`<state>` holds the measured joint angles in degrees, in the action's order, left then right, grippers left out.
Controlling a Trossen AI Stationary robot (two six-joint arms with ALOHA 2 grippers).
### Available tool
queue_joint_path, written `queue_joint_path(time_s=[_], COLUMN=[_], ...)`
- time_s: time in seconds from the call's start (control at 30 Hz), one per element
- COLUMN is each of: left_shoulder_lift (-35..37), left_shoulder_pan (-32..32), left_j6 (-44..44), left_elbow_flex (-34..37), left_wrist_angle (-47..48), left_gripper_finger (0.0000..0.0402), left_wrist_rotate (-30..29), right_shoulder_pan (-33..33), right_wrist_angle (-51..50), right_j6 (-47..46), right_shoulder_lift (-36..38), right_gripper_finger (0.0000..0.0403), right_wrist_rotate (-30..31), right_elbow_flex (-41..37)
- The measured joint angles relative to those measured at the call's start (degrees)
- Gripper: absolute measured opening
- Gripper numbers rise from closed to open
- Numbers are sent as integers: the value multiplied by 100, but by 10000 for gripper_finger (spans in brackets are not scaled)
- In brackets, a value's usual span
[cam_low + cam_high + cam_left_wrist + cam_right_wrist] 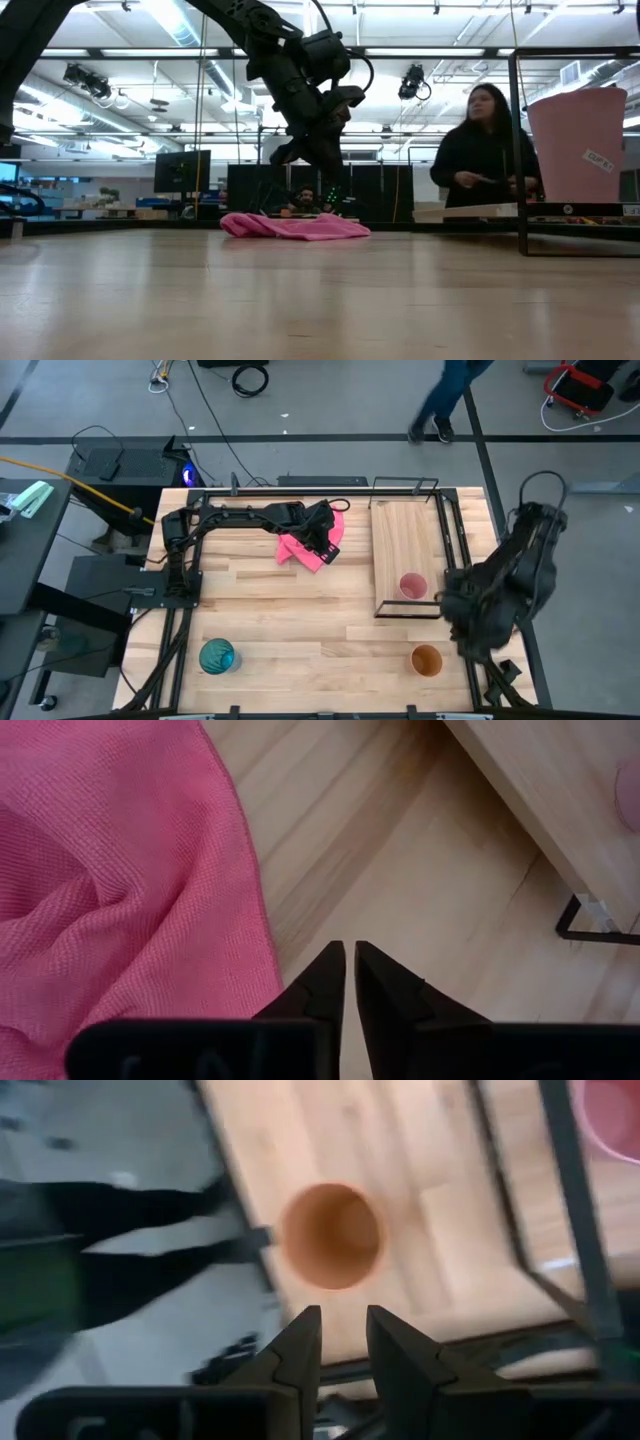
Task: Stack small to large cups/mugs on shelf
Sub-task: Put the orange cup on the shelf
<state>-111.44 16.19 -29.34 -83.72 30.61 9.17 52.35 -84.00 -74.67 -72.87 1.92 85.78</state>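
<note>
The short pink cup point(413, 586) stands upright on the light-wood shelf point(400, 530), near its front end; it also shows in the low view point(580, 140). The orange cup point(427, 659) stands upright on the table in front of the shelf. The teal-blue cup point(217, 656) stands at the near left. My left gripper point(350, 960) is shut and empty, above the table beside the pink cloth point(110, 870). My right gripper point(343, 1325) is narrowly open and empty, high above the orange cup point(331, 1236), its fingers aimed toward the cup's open mouth.
The pink cloth point(312, 545) lies crumpled on the table left of the shelf, under my left arm. The shelf's black wire frame point(570, 1190) rises at its ends. A person point(480, 150) stands behind the table.
</note>
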Motion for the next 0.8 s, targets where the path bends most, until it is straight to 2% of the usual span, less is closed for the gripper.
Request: queue_joint_path(time_s=[0.17, 0.4, 0.57, 0.8], left_shoulder_lift=[0, 0, 0, -2], left_shoulder_pan=[2, 2, 0, 0], left_j6=[1, 4, 6, 122], left_elbow_flex=[0, 0, 0, 0], left_wrist_angle=[2, 4, 4, 4], left_gripper_finger=[38, 32, 40, 41], left_wrist_rotate=[-14, -13, -13, -11], right_shoulder_pan=[380, 449, 449, 443], right_wrist_angle=[-289, 28, 898, 1332], right_j6=[-376, -632, -818, -1209], right_shoulder_lift=[-644, -1055, -974, -806], right_gripper_finger=[91, 91, 91, 91], right_wrist_rotate=[601, 271, 226, 205], right_elbow_flex=[-13, -461, -978, -1675])
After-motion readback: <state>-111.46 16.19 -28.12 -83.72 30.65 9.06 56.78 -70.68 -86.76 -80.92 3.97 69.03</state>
